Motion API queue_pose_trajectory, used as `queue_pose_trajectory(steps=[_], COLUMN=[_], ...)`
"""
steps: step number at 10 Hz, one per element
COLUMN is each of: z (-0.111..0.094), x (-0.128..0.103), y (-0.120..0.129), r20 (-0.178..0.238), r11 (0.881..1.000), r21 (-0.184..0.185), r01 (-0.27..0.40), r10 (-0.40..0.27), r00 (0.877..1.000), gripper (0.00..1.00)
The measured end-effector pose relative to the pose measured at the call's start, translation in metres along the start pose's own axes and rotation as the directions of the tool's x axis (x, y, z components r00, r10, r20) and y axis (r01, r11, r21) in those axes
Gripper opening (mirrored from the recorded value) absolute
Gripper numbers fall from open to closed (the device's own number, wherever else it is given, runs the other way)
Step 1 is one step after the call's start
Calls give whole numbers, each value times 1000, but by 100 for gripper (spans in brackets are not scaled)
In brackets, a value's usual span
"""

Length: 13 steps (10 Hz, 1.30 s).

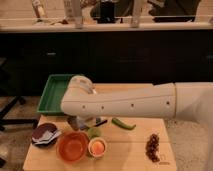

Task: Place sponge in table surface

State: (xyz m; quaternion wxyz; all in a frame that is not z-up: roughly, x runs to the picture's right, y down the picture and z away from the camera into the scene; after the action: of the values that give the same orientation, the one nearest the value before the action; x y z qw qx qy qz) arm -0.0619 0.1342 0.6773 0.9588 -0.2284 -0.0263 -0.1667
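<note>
Jaws beneath the arm (125, 102), grip unclear, grey sponge (75, 122) at them, above orange bowl (72, 146), open table surface (131, 146) rightward

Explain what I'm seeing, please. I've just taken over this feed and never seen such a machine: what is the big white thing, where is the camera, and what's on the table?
There is a single view, looking down on the wooden table surface. The big white shape is the robot's one arm, reaching in from the right. Its gripper, the jaws end, hangs under the arm's left tip, well above the table just behind the orange bowl. The greyish block there looks like the sponge; I cannot tell whether it is held or already lying on the wood. Also on the table are a green tray, a dark bowl, a small cup, a green pod and a reddish-brown cluster.
</note>
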Motion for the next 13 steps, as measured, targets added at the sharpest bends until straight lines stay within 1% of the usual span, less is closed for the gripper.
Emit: queue_pose_trajectory(steps=[2, 3, 5, 6, 9, 10, 11, 12, 13], z=[-2, -2, -1, -1, -2, -2, -1, 1, 6], x=[19, 38, 48, 57, 81, 92, 100, 102, 107], y=[3, 11, 19, 28, 67, 86, 100, 106, 116], r20=[4, 1, 2, 0, 7, 12, 15, 22, 30], r11=[998, 992, 985, 979, 959, 947, 939, 933, 925], r21=[20, 29, 34, 36, 50, 58, 62, 64, 61], r01=[-67, -123, -169, -198, -280, -315, -339, -353, -376], r10=[67, 123, 169, 199, 280, 315, 339, 353, 375], r00=[998, 992, 986, 980, 960, 949, 941, 936, 927], gripper=[0, 0, 0, 0, 0, 0, 0, 0, 0])
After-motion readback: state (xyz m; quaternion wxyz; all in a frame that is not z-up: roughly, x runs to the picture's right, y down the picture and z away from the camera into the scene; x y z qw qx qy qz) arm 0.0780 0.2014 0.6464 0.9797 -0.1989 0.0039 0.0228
